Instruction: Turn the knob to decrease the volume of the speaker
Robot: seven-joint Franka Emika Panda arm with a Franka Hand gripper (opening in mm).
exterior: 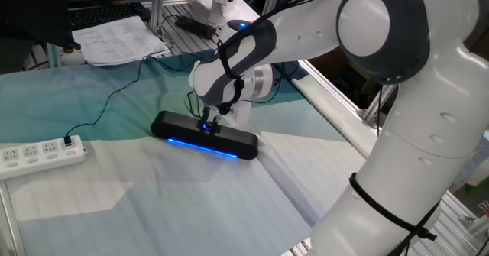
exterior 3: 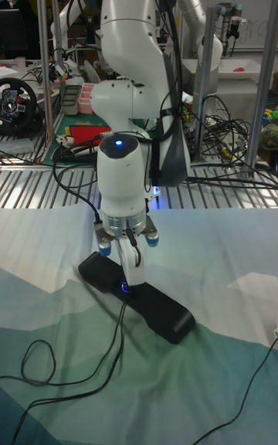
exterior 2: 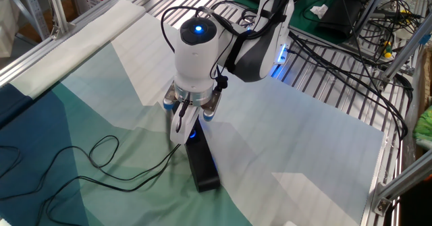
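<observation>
The speaker point(exterior: 200, 137) is a long black bar with a blue glowing strip, lying on the teal-and-white cloth; it also shows as the speaker point(exterior 2: 202, 164) and the speaker point(exterior 3: 158, 307). The knob point(exterior 2: 192, 134) glows blue on its top, near the middle. In the tall view only a blue glint of the knob point(exterior 3: 125, 286) shows under the fingers. My gripper point(exterior: 209, 121) points straight down onto the bar, its narrow fingers open around the knob. From the other side the gripper point(exterior 2: 182, 129) hides most of the dial. The gripper point(exterior 3: 128, 269) stands upright.
A white power strip point(exterior: 40, 154) lies at the left edge of the cloth, with a thin black cable point(exterior 2: 101, 164) looping from it toward the papers. Papers point(exterior: 114, 39) and metal frame rails point(exterior 2: 337, 98) surround the table.
</observation>
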